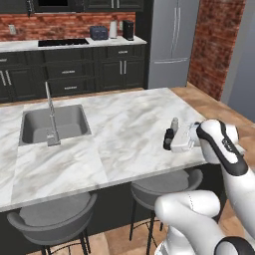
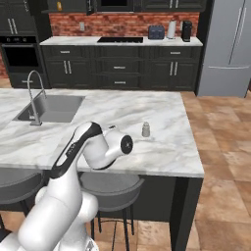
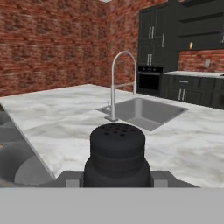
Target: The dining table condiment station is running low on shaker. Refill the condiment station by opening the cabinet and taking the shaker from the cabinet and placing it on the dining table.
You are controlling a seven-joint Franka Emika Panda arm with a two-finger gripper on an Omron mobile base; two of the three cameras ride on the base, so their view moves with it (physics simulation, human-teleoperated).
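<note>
My gripper (image 1: 169, 141) is shut on the small black shaker (image 1: 168, 136), low over the right part of the dining table (image 1: 124, 124). In the hand view the shaker (image 3: 117, 151) stands upright between the fingertips, its holed top facing the camera, with the marble top (image 3: 65, 113) stretching beyond it. Whether its base touches the marble, I cannot tell. The dark upper cabinet (image 2: 68, 6) is far off on the brick wall, and an orange-yellow carton (image 2: 59, 6) shows inside it.
A small grey shaker (image 1: 174, 123) stands on the marble just beyond my gripper. The steel sink (image 1: 54, 123) with its faucet (image 1: 49, 107) is at the table's left. Grey stools (image 1: 164, 187) sit under the near edge. A steel fridge (image 1: 172, 42) stands behind.
</note>
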